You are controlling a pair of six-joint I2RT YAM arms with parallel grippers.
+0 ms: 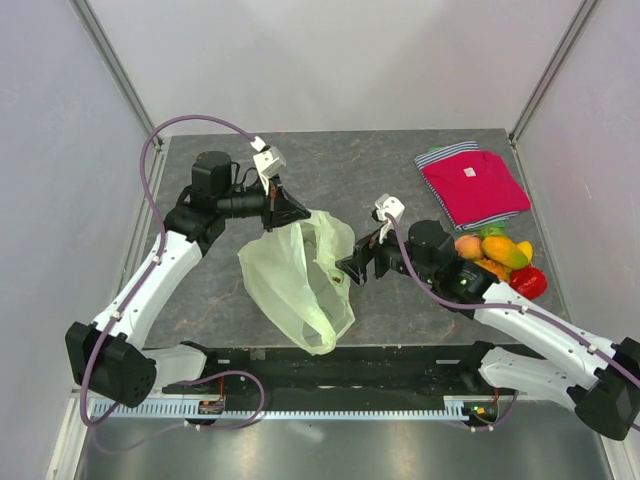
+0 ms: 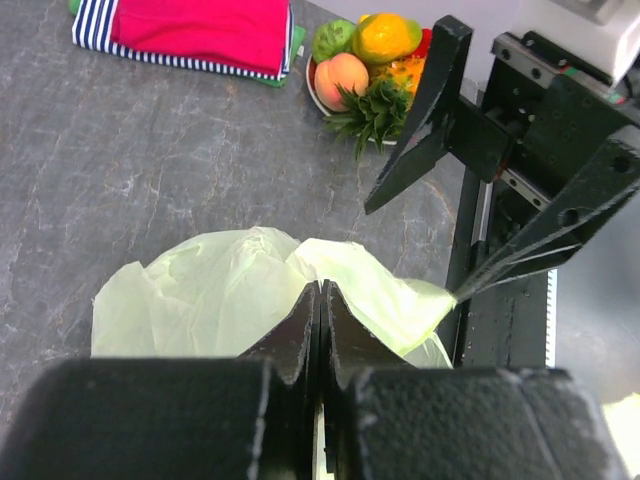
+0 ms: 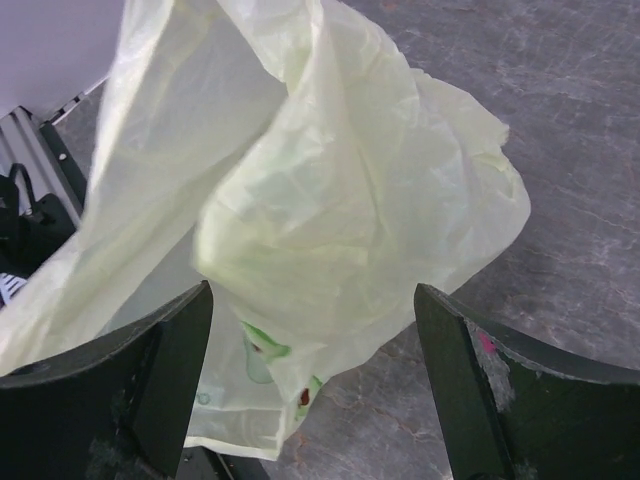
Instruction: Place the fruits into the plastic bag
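My left gripper (image 1: pixel 293 213) pinches the thin, crinkly pale-green plastic bag (image 1: pixel 300 285) at mid-table. My right gripper (image 1: pixel 352 268) is spread, facing it. The small toy fruits (image 1: pixel 497 256) sit heaped near the right edge of the dark grey marbled table (image 1: pixel 350 165), with plain white walls (image 1: pixel 330 60) around.

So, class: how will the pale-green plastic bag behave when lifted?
Probably floppy: the plastic bag sags in crinkled folds from the shut left claw. Likely very light, being thin and translucent. Its mouth may collapse unless held open.
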